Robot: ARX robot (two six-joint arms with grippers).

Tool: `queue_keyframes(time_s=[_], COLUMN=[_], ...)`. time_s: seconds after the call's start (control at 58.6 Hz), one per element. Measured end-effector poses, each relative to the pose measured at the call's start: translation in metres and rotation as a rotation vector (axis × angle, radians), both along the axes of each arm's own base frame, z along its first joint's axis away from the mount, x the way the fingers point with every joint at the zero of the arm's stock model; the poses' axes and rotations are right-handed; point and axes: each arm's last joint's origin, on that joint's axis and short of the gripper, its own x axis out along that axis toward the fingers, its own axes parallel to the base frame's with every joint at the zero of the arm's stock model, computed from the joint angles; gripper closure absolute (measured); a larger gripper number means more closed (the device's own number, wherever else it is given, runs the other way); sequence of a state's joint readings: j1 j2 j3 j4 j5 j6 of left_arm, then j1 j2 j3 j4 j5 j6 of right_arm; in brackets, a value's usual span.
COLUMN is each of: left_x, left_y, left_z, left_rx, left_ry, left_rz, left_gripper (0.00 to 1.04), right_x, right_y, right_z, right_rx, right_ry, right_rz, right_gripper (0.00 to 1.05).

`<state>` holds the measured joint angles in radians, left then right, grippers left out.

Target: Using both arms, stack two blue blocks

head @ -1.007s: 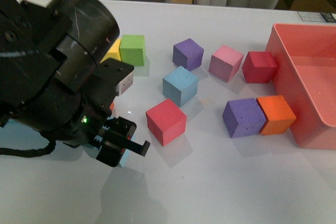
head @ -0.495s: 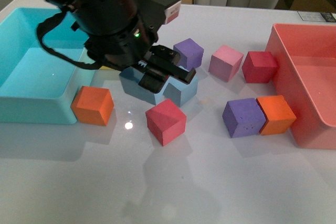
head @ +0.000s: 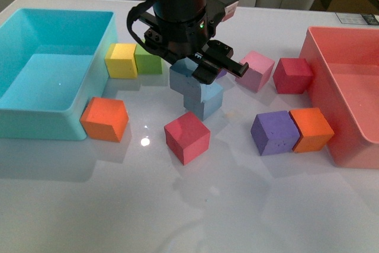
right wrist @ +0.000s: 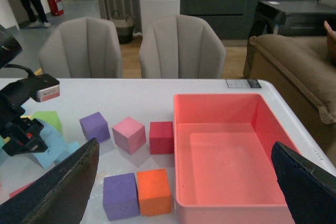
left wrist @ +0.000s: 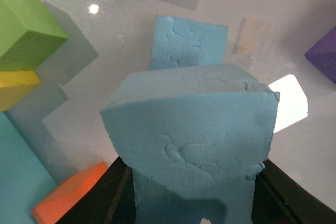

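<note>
My left gripper (head: 190,79) is shut on a sky-blue block (head: 182,82) and holds it tilted, just above and slightly left of the second blue block (head: 205,102) on the white table. I cannot tell whether the two touch. In the left wrist view the held block (left wrist: 194,135) fills the space between the black fingers (left wrist: 100,198), with the second block (left wrist: 189,43) beyond it. My right gripper (right wrist: 184,192) is open and empty, raised over the table's right side and out of the front view. It sees both blue blocks (right wrist: 50,142) at far left.
A turquoise bin (head: 35,124) stands at left and a coral bin (head: 320,93) at right. Yellow (head: 121,60), green (head: 147,62), orange (head: 105,119), red (head: 187,137), purple (head: 274,133), orange (head: 312,129), pink (head: 256,70) and dark red (head: 292,75) cubes surround the blue blocks.
My left arm has swung from the near left to the table's middle, carrying the blue block over the second blue block. The turquoise bin has come into view.
</note>
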<state>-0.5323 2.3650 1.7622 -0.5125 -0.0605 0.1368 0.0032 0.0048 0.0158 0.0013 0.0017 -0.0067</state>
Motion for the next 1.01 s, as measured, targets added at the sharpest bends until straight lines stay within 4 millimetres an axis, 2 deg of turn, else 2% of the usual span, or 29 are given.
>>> queue_keyframes(time_s=[0.427,0.734,1.007], left_x=[0.026,0.037,0.038], left_y=[-0.020,-0.028,-0.031], left_z=[-0.025,-0.026,-0.030], left_rx=[0.046,0.045,0.047], left_ry=[0.029,0.023,0.035], left_rz=[-0.024,-0.034,-0.047], left_gripper=[0.60,0.61,0.19], right_x=[0.000,0.000,0.000], right_y=[0.000,0.000,0.000], right_z=[0.000,0.000,0.000], right_rx=[0.000,0.000,0.000], right_ry=[0.000,0.000,0.000], right_rz=[0.000,0.000,0.000], right_gripper=[0.09,0.09,0.09])
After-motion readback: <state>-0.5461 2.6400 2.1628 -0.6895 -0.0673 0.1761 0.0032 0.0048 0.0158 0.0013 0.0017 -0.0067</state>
